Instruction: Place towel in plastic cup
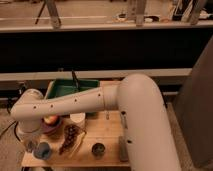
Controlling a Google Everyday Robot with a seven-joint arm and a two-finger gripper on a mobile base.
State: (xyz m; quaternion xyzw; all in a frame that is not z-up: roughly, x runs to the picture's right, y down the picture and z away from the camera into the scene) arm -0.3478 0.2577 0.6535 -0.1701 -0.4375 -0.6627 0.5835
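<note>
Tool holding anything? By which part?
Cannot tell. The tool hangs beside the blue cup at the left end of the wooden table; any hold is hidden.

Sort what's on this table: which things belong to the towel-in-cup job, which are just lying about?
Job: claw, low at the front-left corner of the table; blue cup beside it; white cup (either may be the plastic one); grey strip at the right edge, possibly the towel.
Lying about: green tray, apple in its bowl, grapes, small dark cup.
</note>
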